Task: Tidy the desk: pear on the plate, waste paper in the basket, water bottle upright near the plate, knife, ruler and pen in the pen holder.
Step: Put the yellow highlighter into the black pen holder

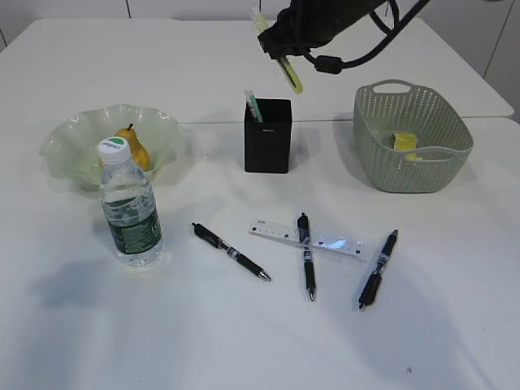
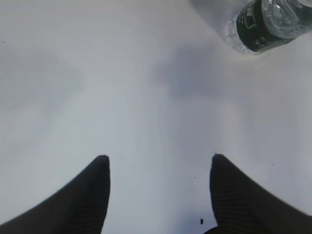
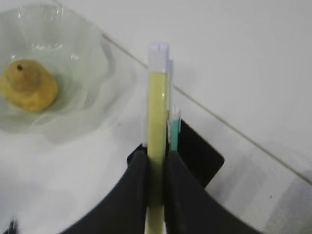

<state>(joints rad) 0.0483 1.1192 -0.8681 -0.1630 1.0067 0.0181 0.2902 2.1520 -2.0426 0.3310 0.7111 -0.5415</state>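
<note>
Gripping the yellow knife (image 3: 157,141) firmly, the right gripper (image 3: 156,168) should lower it straight into the pen holder (image 1: 268,135) beside the green pen (image 3: 174,127); left gripper (image 2: 158,163) waits open.

R arm comes in from the top right of the exterior view, black wrist w/ looped cables hanging high over the back of the table. R gripper (image 3: 156,168) is clamped tight on a thin yellow-green stick-like item (image 3: 157,122); both dark fingers (image 3: 134,183) press its sides, item running straight out past the tips. In the exterior view the item slants down and to the right from the gripper.

L arm isn't visible in the exterior view. L gripper (image 2: 158,165) shows only in its wrist cam: two dark fingers (image 2: 92,190) spread wide apart, nothing between them, pointing down above bare tabletop, not touching it.
</note>
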